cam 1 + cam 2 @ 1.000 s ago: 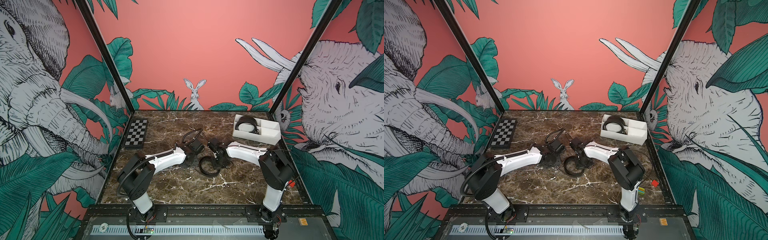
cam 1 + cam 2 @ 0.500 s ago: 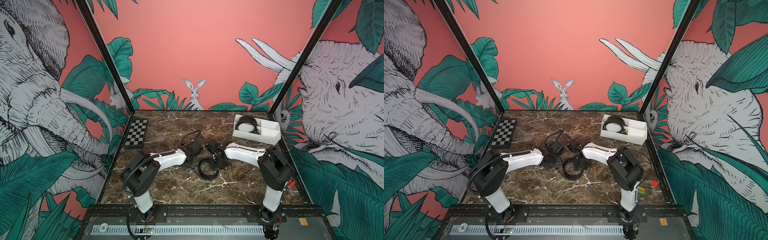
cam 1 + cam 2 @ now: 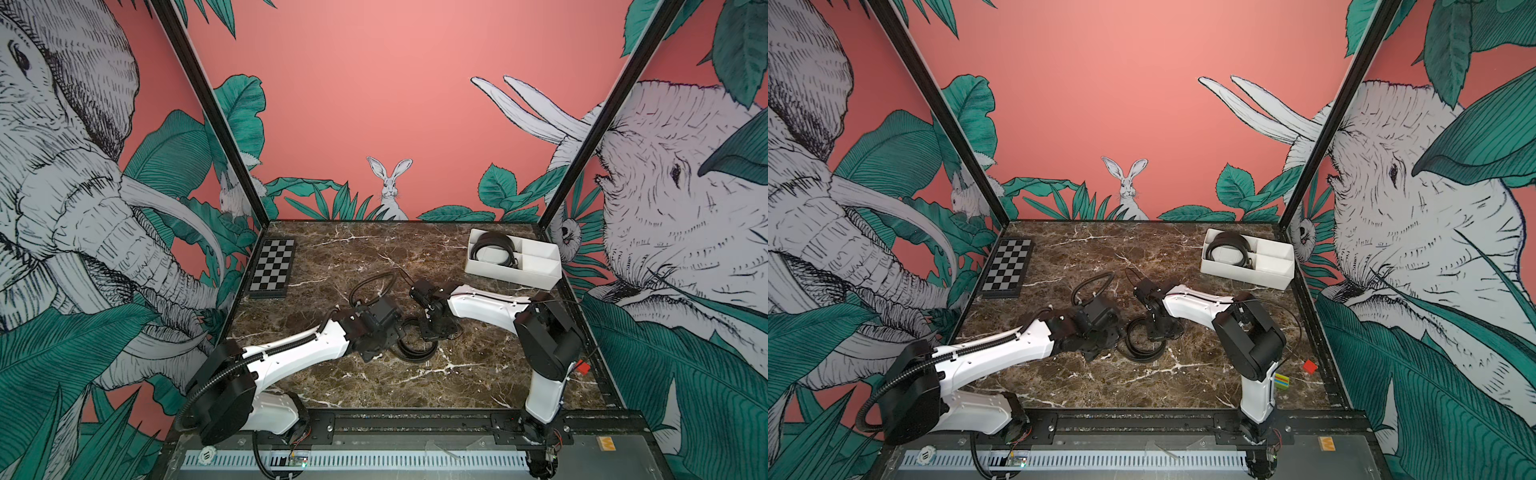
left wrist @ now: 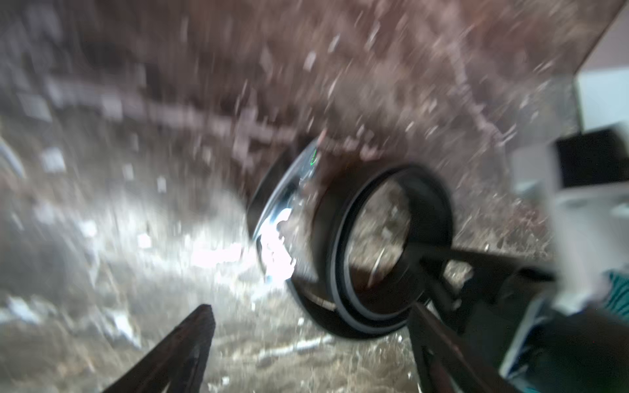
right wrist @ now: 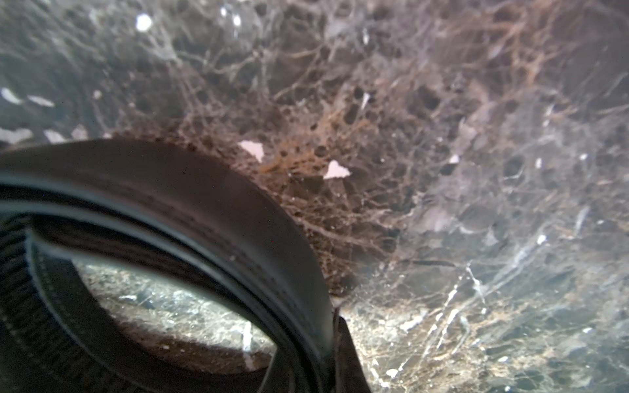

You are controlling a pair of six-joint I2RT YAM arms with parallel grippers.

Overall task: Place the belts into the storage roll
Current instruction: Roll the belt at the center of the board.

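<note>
At table (image 3: 374,257) centre, right jaws pinch the coiled belt (image 3: 1139,355), opening upward; left jaws gape.

A checkered board (image 3: 272,268) lies at the tabletop's (image 3: 374,386) far left corner, the storage roll (image 3: 511,282) holding one belt (image 3: 492,249) at far right, and another belt (image 3: 415,353) mid-table.

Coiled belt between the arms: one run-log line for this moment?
left jaws open | right jaws shut on coiled belt | other belt in storage roll
</note>
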